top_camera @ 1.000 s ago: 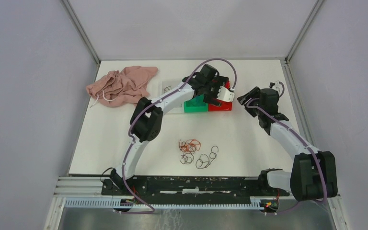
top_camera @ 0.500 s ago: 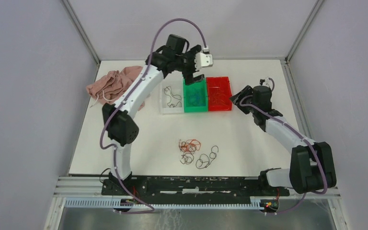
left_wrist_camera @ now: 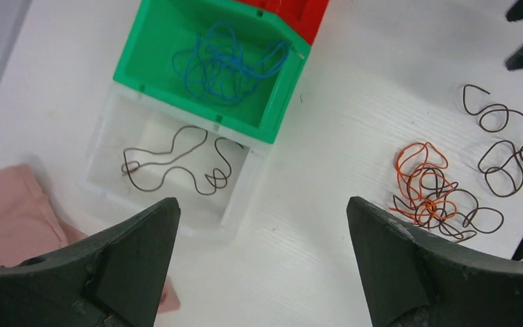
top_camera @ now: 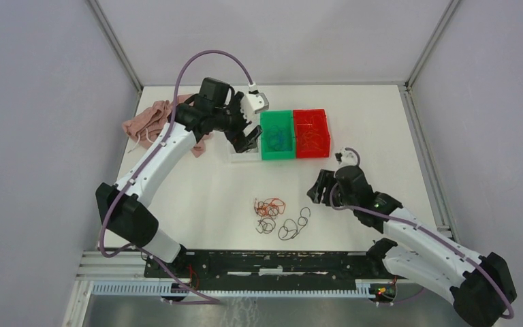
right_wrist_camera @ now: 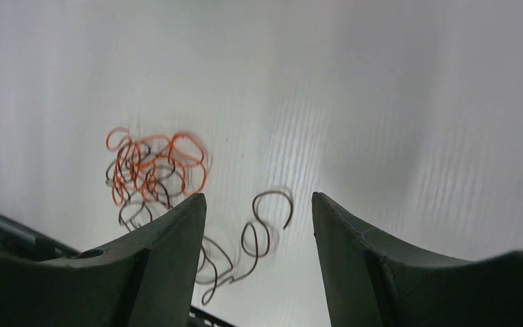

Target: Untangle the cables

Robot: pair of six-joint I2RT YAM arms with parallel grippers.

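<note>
A tangled wad of orange and dark cables [top_camera: 269, 208] lies on the white table near the front, with a loose dark cable [top_camera: 294, 223] just to its right. My right gripper [top_camera: 319, 187] is open and empty, low over the table right of them; its wrist view shows the wad [right_wrist_camera: 153, 170] and the loose cable [right_wrist_camera: 255, 231] ahead. My left gripper [top_camera: 248, 139] is open and empty above the clear bin [left_wrist_camera: 238, 197], which holds one dark cable [left_wrist_camera: 177, 163]. Blue cables [left_wrist_camera: 228, 58] lie in the green bin [top_camera: 277, 119].
A red bin [top_camera: 311, 117] stands right of the green one. A pink cloth [top_camera: 151, 121] with a white cord lies at the back left, beside the left arm. Grey walls close in the table on three sides.
My left arm swung left from over the red and green bins to the clear bin. My right arm came forward from beside the red bin to just right of the cables.
</note>
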